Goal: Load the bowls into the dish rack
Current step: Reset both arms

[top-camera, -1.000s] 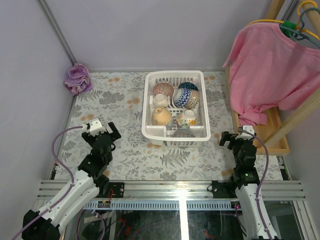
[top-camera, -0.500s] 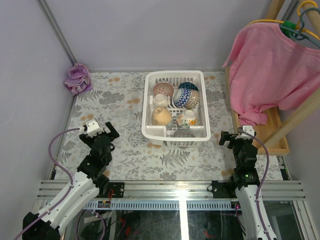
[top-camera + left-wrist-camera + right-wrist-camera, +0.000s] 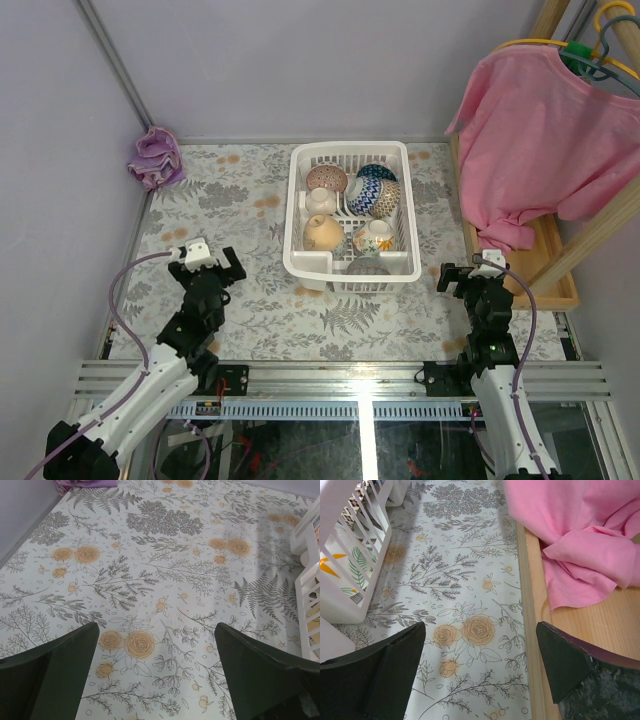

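Observation:
The white dish rack (image 3: pixel 294 205) stands at the middle back of the table. Inside it lie a pink-red patterned bowl (image 3: pixel 326 179), a blue-white netted bowl (image 3: pixel 375 190), a tan bowl (image 3: pixel 324 233), a small whitish bowl (image 3: pixel 320 201), a white patterned bowl (image 3: pixel 375 238) and a greyish one (image 3: pixel 367 266) at the near wall. My left gripper (image 3: pixel 205 262) is open and empty over the tablecloth, left of the rack; its wrist view (image 3: pixel 156 630) shows the rack's edge (image 3: pixel 309 615) at the right. My right gripper (image 3: pixel 475 275) is open and empty right of the rack (image 3: pixel 355 580); its wrist view (image 3: pixel 481 630) shows tablecloth and the wooden tray's edge between the fingers.
A pink shirt (image 3: pixel 545 140) hangs on a wooden stand at the right, its hem on a wooden tray (image 3: pixel 550 265), which also shows in the right wrist view (image 3: pixel 580 645). A purple cloth (image 3: pixel 156 157) lies in the far left corner. Walls close off the left and back.
My left gripper has shifted slightly to the right, toward the rack. The right arm and the bowls have barely moved.

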Robot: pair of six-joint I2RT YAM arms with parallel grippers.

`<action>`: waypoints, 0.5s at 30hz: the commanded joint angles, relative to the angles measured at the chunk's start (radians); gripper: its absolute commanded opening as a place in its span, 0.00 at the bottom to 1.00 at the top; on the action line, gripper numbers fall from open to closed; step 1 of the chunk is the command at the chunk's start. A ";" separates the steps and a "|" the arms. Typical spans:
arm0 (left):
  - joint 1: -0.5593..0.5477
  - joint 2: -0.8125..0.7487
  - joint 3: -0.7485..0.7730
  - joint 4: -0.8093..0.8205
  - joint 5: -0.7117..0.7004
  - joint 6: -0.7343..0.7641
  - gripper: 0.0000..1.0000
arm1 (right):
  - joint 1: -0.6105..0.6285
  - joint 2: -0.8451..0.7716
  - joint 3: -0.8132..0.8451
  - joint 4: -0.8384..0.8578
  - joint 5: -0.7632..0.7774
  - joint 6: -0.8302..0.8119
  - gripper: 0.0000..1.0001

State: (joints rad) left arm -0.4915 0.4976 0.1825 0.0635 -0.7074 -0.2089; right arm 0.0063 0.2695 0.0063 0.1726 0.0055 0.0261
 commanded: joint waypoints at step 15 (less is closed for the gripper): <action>-0.026 0.128 -0.013 0.173 -0.048 0.155 1.00 | -0.003 0.017 -0.076 0.075 -0.010 -0.012 0.99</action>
State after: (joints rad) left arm -0.4999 0.5282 0.1223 0.1459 -0.7158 -0.0765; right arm 0.0063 0.2890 0.0063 0.1783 0.0055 0.0261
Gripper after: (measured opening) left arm 0.997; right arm 0.993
